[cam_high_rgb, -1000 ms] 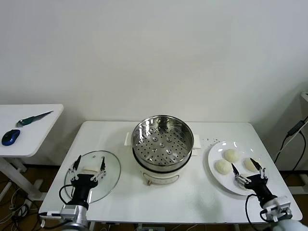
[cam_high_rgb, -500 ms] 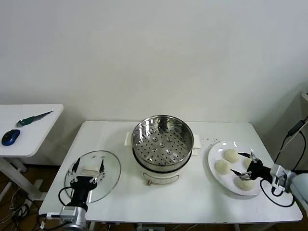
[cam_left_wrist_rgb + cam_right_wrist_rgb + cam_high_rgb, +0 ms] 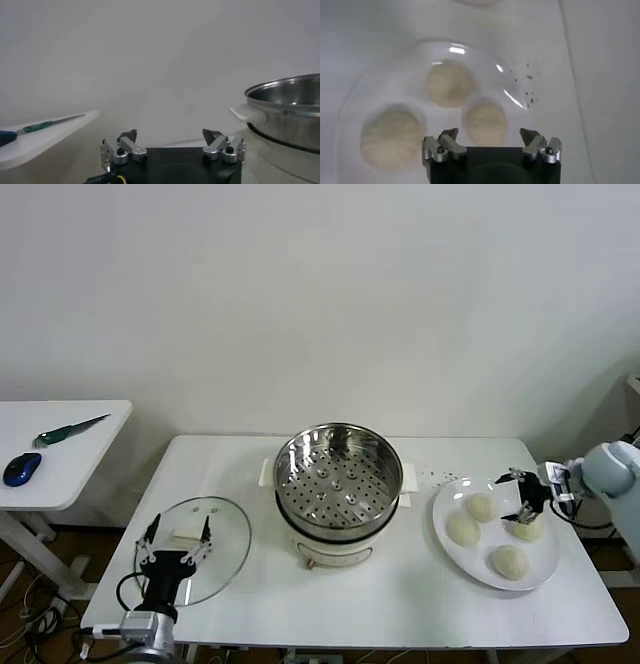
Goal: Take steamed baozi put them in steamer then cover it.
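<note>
The steel steamer (image 3: 338,474) stands on its white pot base at the table's middle, with nothing in it; its rim shows in the left wrist view (image 3: 287,105). Four cream baozi lie on a white plate (image 3: 541,561): (image 3: 481,507), (image 3: 463,529), (image 3: 528,528), (image 3: 508,561). My right gripper (image 3: 515,496) reaches in from the right, open, just above the plate's far right. In its wrist view the gripper (image 3: 489,134) stands open over one baozi (image 3: 485,120), with two others beside it (image 3: 451,84), (image 3: 390,140). The glass cover (image 3: 225,544) lies flat at the front left. My left gripper (image 3: 180,530) is open over its near side.
A side table (image 3: 60,484) at the left holds a blue mouse (image 3: 22,468) and a green-handled knife (image 3: 70,429). Black specks (image 3: 435,477) dot the table between steamer and plate. The plate lies close to the table's right edge.
My right arm has swung from the table's front edge round to the right side, and its gripper now hovers over the plate's right-hand baozi. My left gripper has drawn back slightly toward the front edge.
</note>
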{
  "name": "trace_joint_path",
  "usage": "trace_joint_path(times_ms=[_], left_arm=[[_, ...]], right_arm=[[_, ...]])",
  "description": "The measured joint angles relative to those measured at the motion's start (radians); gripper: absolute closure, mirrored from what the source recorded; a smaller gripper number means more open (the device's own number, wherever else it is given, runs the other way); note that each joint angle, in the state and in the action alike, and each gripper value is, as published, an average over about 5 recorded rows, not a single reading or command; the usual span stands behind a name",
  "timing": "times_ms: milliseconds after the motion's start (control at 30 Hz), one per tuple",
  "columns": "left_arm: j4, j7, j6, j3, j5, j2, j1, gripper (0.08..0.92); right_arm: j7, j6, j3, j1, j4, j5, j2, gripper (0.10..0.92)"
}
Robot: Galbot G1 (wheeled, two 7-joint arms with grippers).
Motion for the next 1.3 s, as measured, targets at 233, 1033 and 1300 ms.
trace_joint_path(times_ms=[233,1033,1300], left_arm=[[0.005,0.0,0.004,-0.024,-0.009,0.004,0.002,0.177],[0.029,-0.003,0.008,-0.054,-0.009,0.008,-0.007,0.177],[0.031,-0.004,0.01,-0.057,-0.009,0.012,-0.009,0.177]], right_arm=[[-0.034,0.014,-0.137,0.102,-0.12,-0.043,0.08,0.203],[-0.05,0.058,-0.218,0.155,-0.323,-0.142,0.24,0.265],[-0.055,0.065,-0.212,0.168,-0.344,-0.154,0.255,0.339]])
